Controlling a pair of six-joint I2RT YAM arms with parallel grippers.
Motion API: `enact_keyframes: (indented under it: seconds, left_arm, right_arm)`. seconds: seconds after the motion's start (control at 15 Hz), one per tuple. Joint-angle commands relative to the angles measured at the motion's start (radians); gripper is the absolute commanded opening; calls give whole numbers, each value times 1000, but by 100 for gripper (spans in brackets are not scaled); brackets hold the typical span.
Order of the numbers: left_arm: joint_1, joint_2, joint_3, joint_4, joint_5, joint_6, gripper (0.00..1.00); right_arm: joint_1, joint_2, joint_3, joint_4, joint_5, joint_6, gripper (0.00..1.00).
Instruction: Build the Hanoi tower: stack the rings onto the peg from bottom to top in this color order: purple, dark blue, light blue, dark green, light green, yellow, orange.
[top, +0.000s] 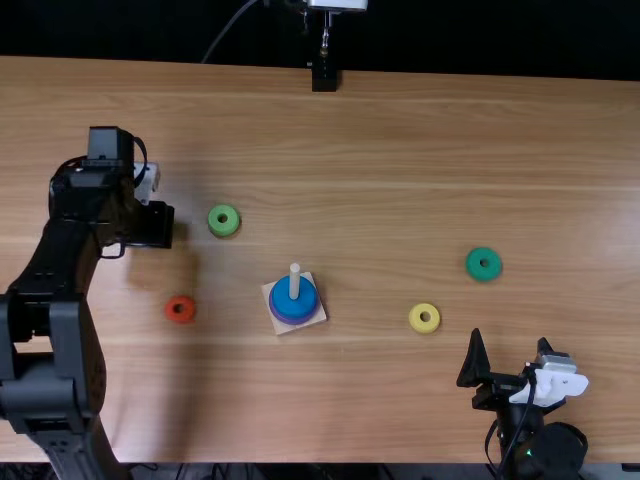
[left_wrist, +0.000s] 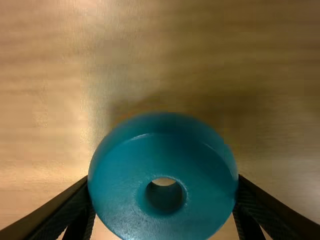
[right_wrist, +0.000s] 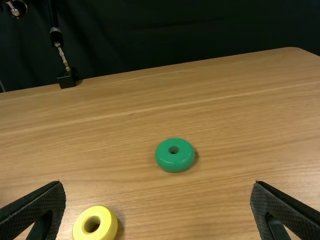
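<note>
Table (top: 390, 180): light brown wood. Left arm (top: 75, 340) left of the peg (top: 294, 281); right arm (top: 535, 430) right of it, nearer the table's near edge.

Left gripper (left_wrist: 163, 182): left of the peg and farther out, clamped on the light blue ring (left_wrist: 162, 155), 1 finger each side. Right gripper (top: 510, 338): 2 fingers wide apart, nothing between.

Square wooden base (top: 320, 315) under the peg, set askew. On it 2 rings: purple ring (top: 293, 321) lowest, dark blue ring (top: 296, 307) on top. 2 of 7 placed, order right so far; light blue would be no. 3.

Key relation, as judged: from the held ring, the peg lies to the right and back toward the near edge. Left arm has the ring, so the carry is its own. Hole must be centred over the peg tip before lowering; off-centre, the ring may catch on top. Exact tilt: can't tell.

Held ring: thick, rounded, glossy, small round hole unblocked.

Loose, 4: dark green ring (top: 483, 273) right of the peg, slightly farther; light green ring (top: 224, 228) left, farther; yellow ring (top: 424, 326) right, slightly nearer; orange ring (top: 181, 316) left, about level.
</note>
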Motion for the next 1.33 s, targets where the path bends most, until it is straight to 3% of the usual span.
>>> enact_keyframes:
  seconds: [0.0,0.07,0.2,0.53,0.6,0.67,0.8,0.87,1.27]
  left_arm:
    - [-32,-78,29,-31,109,2,0]
    - [-36,-118,29,-61,151,2,0]
    - [-46,-201,29,-143,173,2,0]
    - [-102,-313,109,-440,157,11,0]
    - [-118,-333,124,-455,153,44,0]
    - [-155,-343,135,-456,127,90,0]
    - [-208,-362,157,-460,37,138,0]
    - [-227,-362,167,-464,26,142,0]
    - [-342,-348,279,-521,22,140,0]
  right_arm:
    - [-13,-13,-63,-69,9,-6,100]
    - [-13,-13,-63,-69,9,-6,100]
    - [-14,-13,-63,-69,9,-6,100]
    - [-13,-13,-63,-69,9,-6,100]
    - [-13,-13,-63,-69,9,-6,100]
    - [-13,-13,-63,-69,9,-6,100]
    - [-13,-13,-63,-69,9,-6,100]
    - [-13,-13,-63,-69,9,-6,100]
    - [-13,-13,-63,-69,9,-6,100]
